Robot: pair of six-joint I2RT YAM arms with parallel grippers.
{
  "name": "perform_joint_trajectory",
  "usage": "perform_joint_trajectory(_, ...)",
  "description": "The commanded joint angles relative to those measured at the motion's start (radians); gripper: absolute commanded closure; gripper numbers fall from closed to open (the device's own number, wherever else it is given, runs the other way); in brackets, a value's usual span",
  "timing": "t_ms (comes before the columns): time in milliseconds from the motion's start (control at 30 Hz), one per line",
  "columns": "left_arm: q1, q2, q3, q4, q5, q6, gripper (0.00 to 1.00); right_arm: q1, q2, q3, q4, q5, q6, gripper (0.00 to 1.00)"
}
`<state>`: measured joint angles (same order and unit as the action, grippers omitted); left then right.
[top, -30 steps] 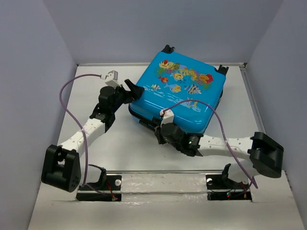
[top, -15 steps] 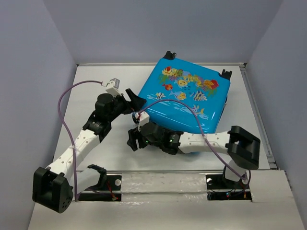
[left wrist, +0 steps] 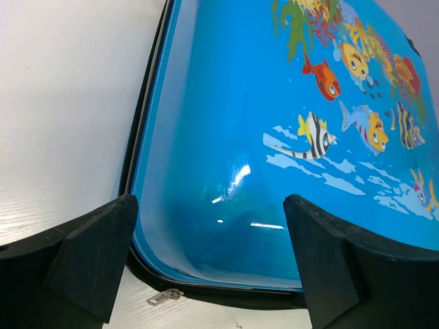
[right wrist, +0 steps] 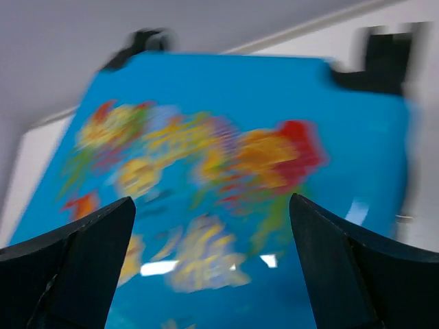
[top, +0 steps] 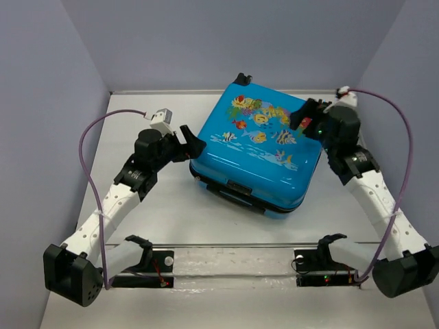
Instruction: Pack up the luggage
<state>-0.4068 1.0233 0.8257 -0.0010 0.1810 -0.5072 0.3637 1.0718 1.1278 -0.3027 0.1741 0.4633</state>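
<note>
So the luggage (top: 257, 147) is lying flat and closed on the white table (top: 171, 212), sitting toward the back and a bit right of centre. It's turned at an angle, so one corner is pointing at the near edge. The fish print side is facing up, and a black wheel (top: 241, 77) is poking out at the far corner. The left gripper (top: 190, 145) is hovering right at the case's left corner with its jaws standing wide apart and nothing getting squeezed between them. In the left wrist view the black fingers (left wrist: 89, 264) are framing the rounded blue corner, and I honestly can't tell if they're touching the shell or sitting just short of it. A little metal zipper pull (left wrist: 164, 296) is resting down by the black zipper trim there, right beside the case's edge. The right gripper (top: 302, 116) is hanging over the case's far right corner, pointing in at the coral print, and it's also spread wide and carrying nothing. The right wrist view is coming through blurry, but its two fingers (right wrist: 75, 267) are showing well apart, with the colourful top of the case between and beyond them. Purple cables (top: 92, 171) are looping off both arms.
</note>
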Motion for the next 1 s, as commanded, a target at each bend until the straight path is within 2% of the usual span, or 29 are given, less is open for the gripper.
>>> perform_joint_trajectory(0, -0.004, 0.017, 0.064, 0.013, 0.018, 0.032, 0.01, -0.318, 0.014, -0.041, -0.108, 0.023, -0.006, 0.0)
perform_joint_trajectory(67, -0.004, 0.03, 0.067, 0.022, 0.026, 0.026, 0.01, -0.359, 0.029, -0.062, -0.104, 0.015, -0.006, 0.0)
perform_joint_trajectory(100, -0.006, 0.038, 0.066, 0.039, 0.032, 0.021, 0.01, -0.423, 0.036, -0.072, -0.093, -0.017, -0.009, 0.0)
perform_joint_trajectory(167, -0.01, 0.058, 0.055, 0.061, 0.035, 0.015, 0.01, -0.465, 0.072, -0.103, -0.073, -0.102, -0.002, 0.0)
perform_joint_trajectory(200, -0.013, 0.066, 0.052, 0.068, 0.037, 0.012, 0.01, -0.485, 0.088, -0.109, -0.059, -0.158, -0.002, 0.0)
perform_joint_trajectory(233, -0.021, 0.079, 0.04, 0.088, 0.049, 0.006, 0.01, -0.494, 0.124, -0.112, -0.04, -0.289, 0.006, 0.0)
perform_joint_trajectory(300, -0.033, 0.092, 0.021, 0.111, 0.063, -0.002, 0.01, -0.494, 0.161, -0.114, 0.0, -0.381, 0.012, 0.0)
perform_joint_trajectory(400, -0.078, 0.11, -0.028, 0.15, 0.077, -0.014, 0.01, -0.494, 0.25, -0.115, 0.078, -0.662, 0.034, 0.03)
perform_joint_trajectory(533, -0.176, 0.092, -0.1, 0.222, 0.069, -0.059, 0.01, -0.431, 0.376, -0.07, 0.149, -0.8, 0.066, 0.08)
perform_joint_trajectory(667, -0.321, 0.066, -0.152, 0.257, 0.017, -0.103, 0.01, -0.277, 0.523, 0.071, 0.162, -0.869, 0.058, 0.09)
perform_joint_trajectory(767, -0.444, 0.041, -0.171, 0.286, -0.059, -0.151, 0.01, -0.143, 0.672, 0.261, 0.157, -0.915, 0.07, 0.1)
perform_joint_trajectory(867, -0.552, 0.023, -0.168, 0.327, -0.098, -0.217, 0.01, -0.098, 0.82, 0.469, 0.154, -0.987, 0.104, 0.09)
perform_joint_trajectory(967, -0.65, 0.014, -0.129, 0.332, -0.17, -0.221, 0.01, -0.078, 0.946, 0.639, 0.154, -1.027, 0.164, 0.07)
